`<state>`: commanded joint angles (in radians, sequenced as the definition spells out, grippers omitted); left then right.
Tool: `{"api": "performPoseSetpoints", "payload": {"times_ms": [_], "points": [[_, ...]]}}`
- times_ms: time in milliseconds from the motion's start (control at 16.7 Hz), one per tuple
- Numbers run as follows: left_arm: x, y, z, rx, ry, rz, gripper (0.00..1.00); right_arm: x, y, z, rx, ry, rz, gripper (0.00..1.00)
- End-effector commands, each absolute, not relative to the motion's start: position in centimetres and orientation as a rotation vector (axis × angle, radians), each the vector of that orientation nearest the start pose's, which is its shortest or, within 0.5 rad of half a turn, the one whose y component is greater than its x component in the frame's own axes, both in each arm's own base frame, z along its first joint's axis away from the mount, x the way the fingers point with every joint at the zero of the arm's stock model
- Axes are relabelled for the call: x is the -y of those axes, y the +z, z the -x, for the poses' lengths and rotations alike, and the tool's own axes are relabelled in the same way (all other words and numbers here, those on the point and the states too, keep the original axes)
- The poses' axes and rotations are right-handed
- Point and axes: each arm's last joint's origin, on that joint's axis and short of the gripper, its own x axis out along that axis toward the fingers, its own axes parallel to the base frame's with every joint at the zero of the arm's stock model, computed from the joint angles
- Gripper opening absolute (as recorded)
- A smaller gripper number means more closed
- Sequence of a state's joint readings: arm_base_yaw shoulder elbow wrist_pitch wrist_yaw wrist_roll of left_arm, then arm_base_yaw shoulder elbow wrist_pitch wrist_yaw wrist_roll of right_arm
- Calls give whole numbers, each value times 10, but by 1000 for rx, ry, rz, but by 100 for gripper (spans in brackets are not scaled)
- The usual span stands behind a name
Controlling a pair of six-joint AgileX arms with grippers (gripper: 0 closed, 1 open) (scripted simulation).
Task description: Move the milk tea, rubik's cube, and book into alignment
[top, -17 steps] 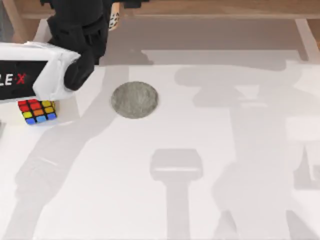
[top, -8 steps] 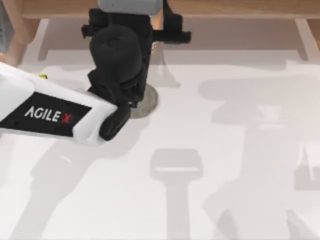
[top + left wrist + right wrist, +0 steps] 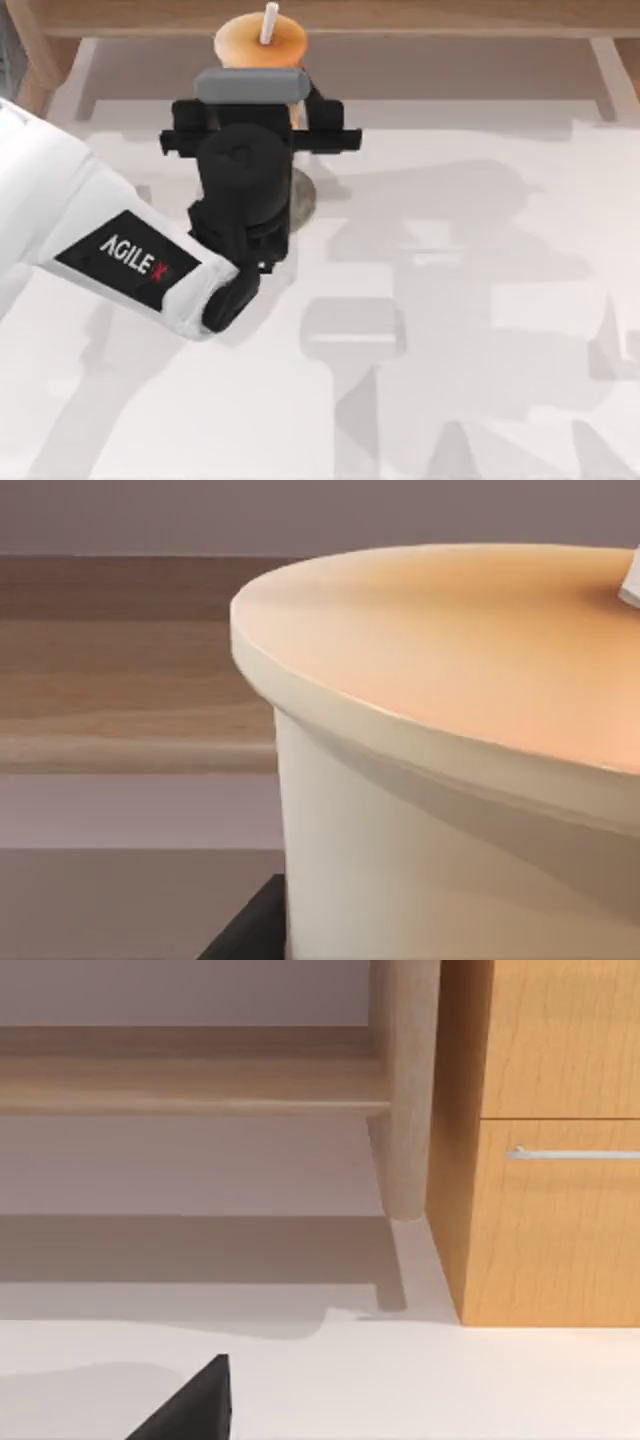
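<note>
Orange-tan milk tea (image 3: 262,42) in left gripper (image 3: 262,108)

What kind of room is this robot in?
Probably a pretend, computer-drawn workroom. A white table stands before a wooden cabinet with a drawer handle, and the left arm lifts a milk tea over the table.

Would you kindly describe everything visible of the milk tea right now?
The milk tea is a tall cup with a flat orange-tan top and a white straw rising from it, and it looks upright. In the left wrist view its pale, smooth wall sits close to the camera. It is at the table's far edge, above the grey disc, with the left gripper around it.
</note>
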<state>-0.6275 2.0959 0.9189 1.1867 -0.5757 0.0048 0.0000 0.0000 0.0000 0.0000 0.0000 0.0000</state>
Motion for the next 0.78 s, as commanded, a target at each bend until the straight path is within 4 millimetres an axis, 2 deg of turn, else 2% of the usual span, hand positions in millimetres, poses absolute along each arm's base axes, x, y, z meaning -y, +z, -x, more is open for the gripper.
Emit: {"api": "performPoseSetpoints", "payload": {"times_ms": [240, 600, 780], "points": [[220, 124, -336, 5, -32, 12, 0, 1, 160, -106, 0, 0, 0, 100], [219, 98, -336, 3, -28, 14, 0, 1, 160, -106, 0, 0, 0, 100], [219, 95, -336, 0, -28, 12, 0, 1, 160, -106, 0, 0, 0, 100]]}}
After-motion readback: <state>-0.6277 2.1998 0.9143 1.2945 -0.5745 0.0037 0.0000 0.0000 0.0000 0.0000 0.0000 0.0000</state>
